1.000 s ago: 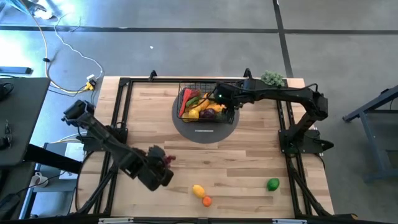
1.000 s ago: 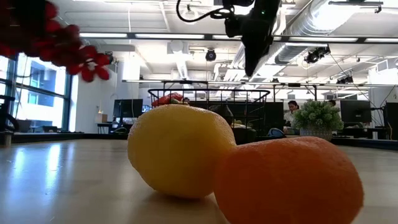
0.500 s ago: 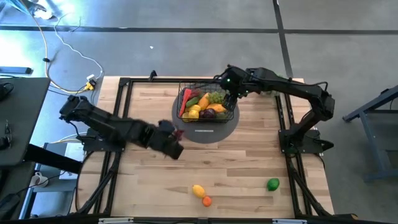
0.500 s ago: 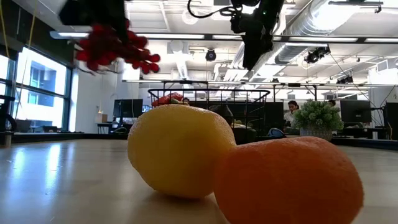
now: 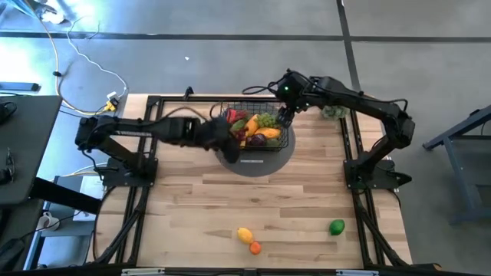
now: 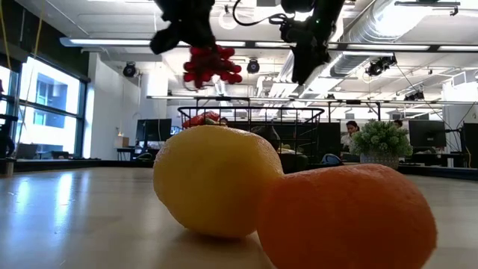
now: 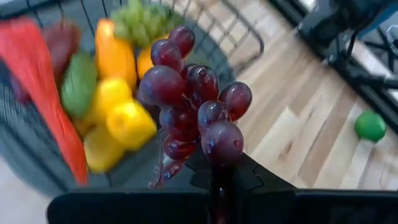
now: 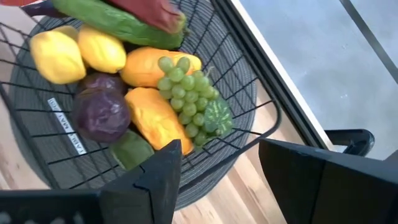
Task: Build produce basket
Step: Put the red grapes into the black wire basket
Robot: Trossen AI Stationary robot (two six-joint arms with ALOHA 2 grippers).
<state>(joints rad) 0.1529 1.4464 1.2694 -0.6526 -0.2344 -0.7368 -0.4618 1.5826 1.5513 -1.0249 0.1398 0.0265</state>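
Nearest the basket (image 5: pixel 257 132), at its left edge, the left gripper (image 5: pixel 221 136) is clamped on the red grape bunch (image 7: pixel 193 109), which hangs over the basket, inside that rim. Basket lies rightward; arm stretched flat. Over the basket's right rim, the right gripper (image 5: pixel 285 113) hovers, jaws parted, empty.

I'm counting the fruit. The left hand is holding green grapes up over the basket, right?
Not quite: the grapes held in the left hand are dark red, not green. The left wrist view shows it. The green bunch already lies in the basket. The rest is right.
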